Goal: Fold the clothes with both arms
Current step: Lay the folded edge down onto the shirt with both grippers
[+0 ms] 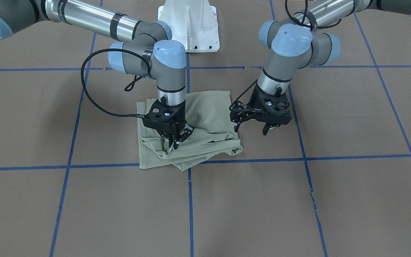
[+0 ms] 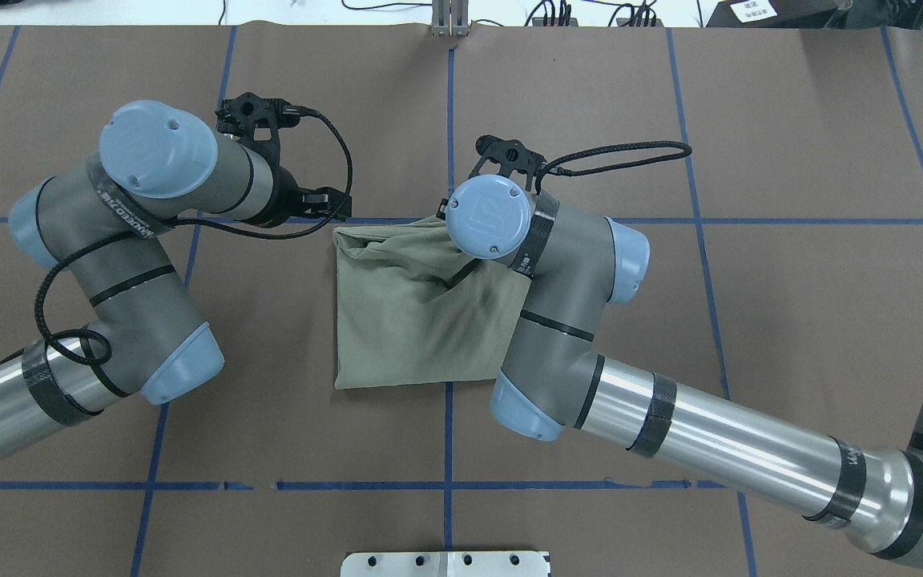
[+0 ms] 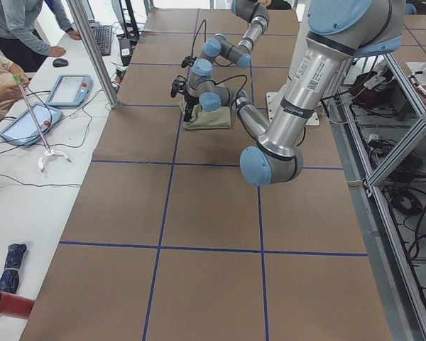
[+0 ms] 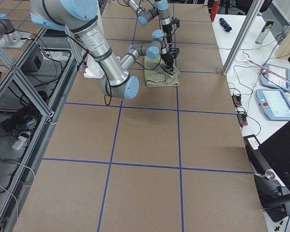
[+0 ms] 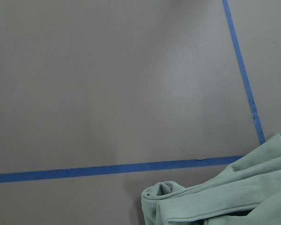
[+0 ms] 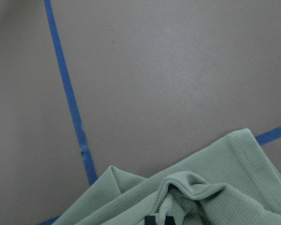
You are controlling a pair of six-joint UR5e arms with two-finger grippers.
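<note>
item: shirt (image 1: 209, 117), sage green knit, one piece. location: centre of the table (image 1: 334, 200), already doubled into a rough square, lying across a crossing of the blue tape lines (image 1: 255, 160). the edge away from the robot is rumpled, with a loose rolled corner on the robot's left side.

step in hand: a late fold or tidy-up, judged from the compact shape. the rumpled edge is being taken up.

right gripper (image 1: 173, 143): fingers pressed together on a puckered ridge of cloth near that edge. the wrist view shows the fabric bunched at the dark fingertips.

right arm (image 1: 170, 57): wrist tilted, tool leaning over the shirt.

left gripper (image 1: 252, 128): fingers spread, nothing between them. it hangs just beside the shirt's rolled corner, apart from the cloth and above bare table.

left arm (image 1: 291, 43): wrist tilted, tool leaning in toward the shirt.

next move calls for: the right gripper to draw the held cloth out toward the edge away from the robot, while the left gripper stays still.
</note>
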